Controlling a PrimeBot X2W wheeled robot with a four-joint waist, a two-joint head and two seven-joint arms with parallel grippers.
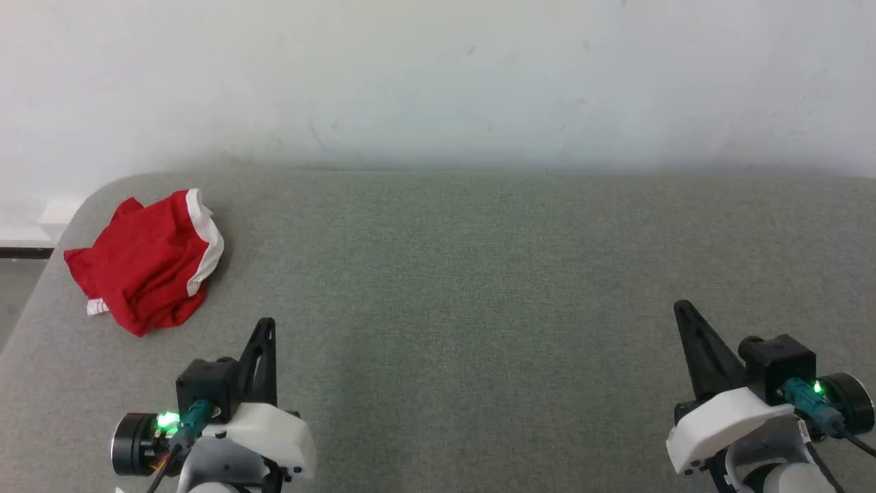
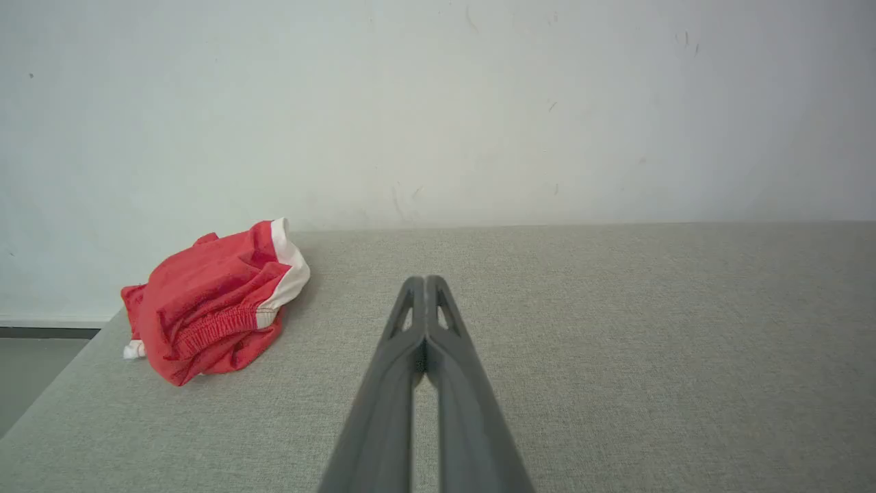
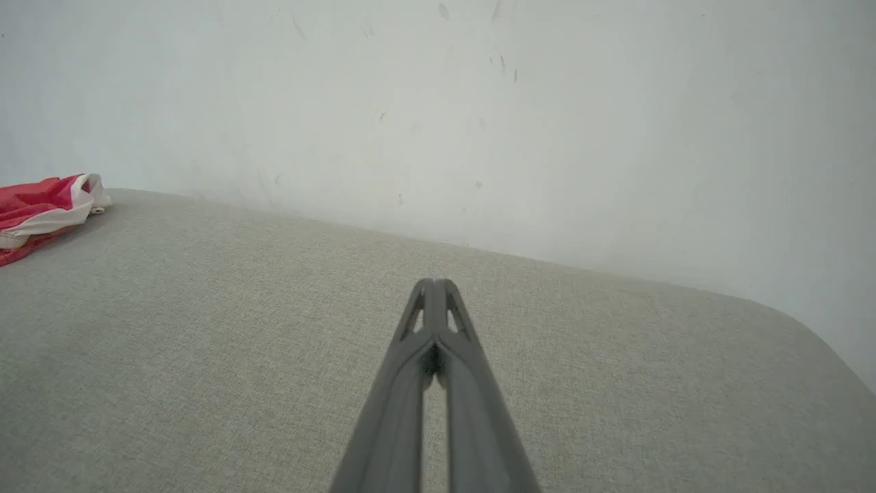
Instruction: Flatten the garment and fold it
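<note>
The garment (image 1: 147, 263) is a crumpled heap of red fabric with a white stripe, lying at the far left corner of the grey table. The left wrist view shows the garment (image 2: 212, 305) left of the fingers, its gathered waistband facing the camera. In the right wrist view a bit of the garment (image 3: 37, 212) shows at the left edge. My left gripper (image 1: 267, 325) hovers shut near the front left, to the right of the heap and nearer me, holding nothing. My right gripper (image 1: 681, 308) is shut and empty at the front right. Both pairs of fingertips (image 2: 424, 282) (image 3: 432, 284) touch.
The grey fabric-covered table (image 1: 479, 274) stretches wide between the grippers. A white wall (image 1: 438, 75) rises right behind its far edge. The table's rounded left corner (image 1: 102, 192) drops to the floor beside the garment.
</note>
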